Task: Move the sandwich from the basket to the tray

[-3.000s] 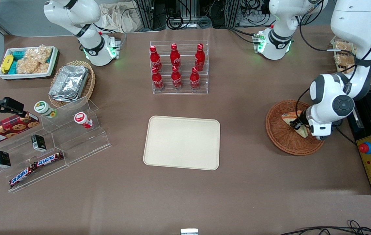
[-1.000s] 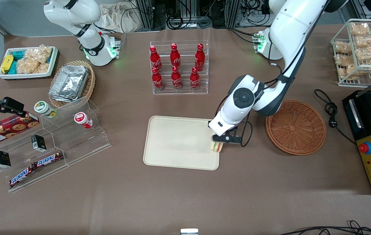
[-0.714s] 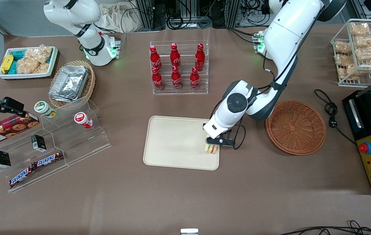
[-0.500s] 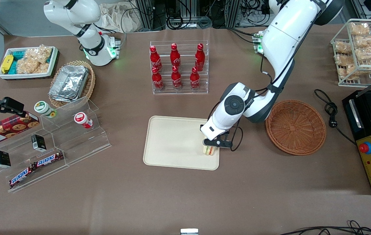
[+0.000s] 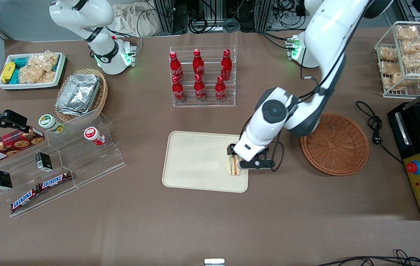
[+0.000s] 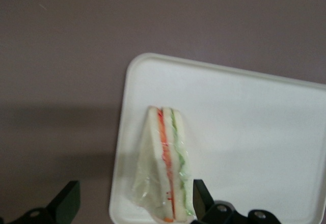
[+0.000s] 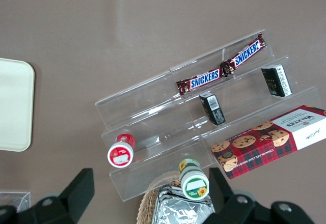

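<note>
Brown table point(image 5: 202, 221): sandwich point(image 6: 165, 170) on tray point(image 6: 254, 132) (claw point(image 6: 135, 206) spread above); basket point(image 5: 334, 144) bare.

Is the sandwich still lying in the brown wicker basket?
No, the sandwich rests on the tray near its edge, under the open end effector, and the basket holds nothing.
</note>
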